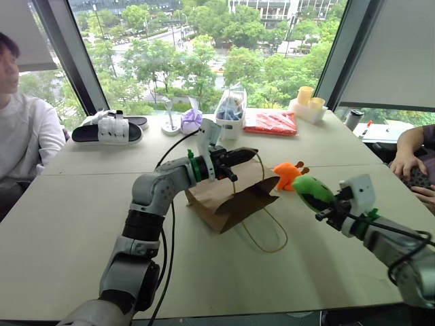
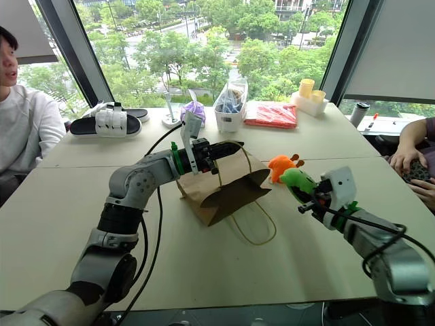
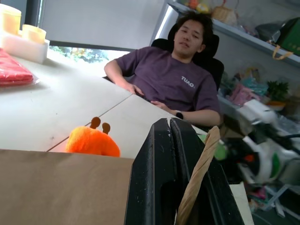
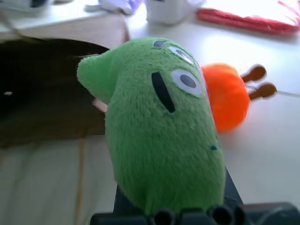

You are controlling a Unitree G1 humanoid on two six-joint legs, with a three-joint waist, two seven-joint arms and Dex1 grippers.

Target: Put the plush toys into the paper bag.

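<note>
Your green plush toy (image 4: 164, 136) is sitting in the right hand (image 1: 325, 205), whose fingers are pinching its lower end, and it is hanging above the surface (image 1: 81, 204) just right of the paper bag (image 1: 228, 200). The orange plush toy (image 1: 287, 174) is lying on the surface right beside the bag's open end, just behind the green one. The brown bag is lying near the middle of the surface with its dark mouth facing the toys, one cord handle (image 1: 266, 234) looping flat toward you. Your left hand (image 1: 239, 157) is pressed together on the other twisted handle (image 3: 199, 173), holding the bag's upper edge up. Farther back, near the window, you are seeing black and white slippers (image 1: 109, 128), a purple cloth bundle (image 1: 191, 120), a clear plastic bag (image 1: 230, 109) and a red packet (image 1: 270, 123). People are sitting at both ends.
</note>
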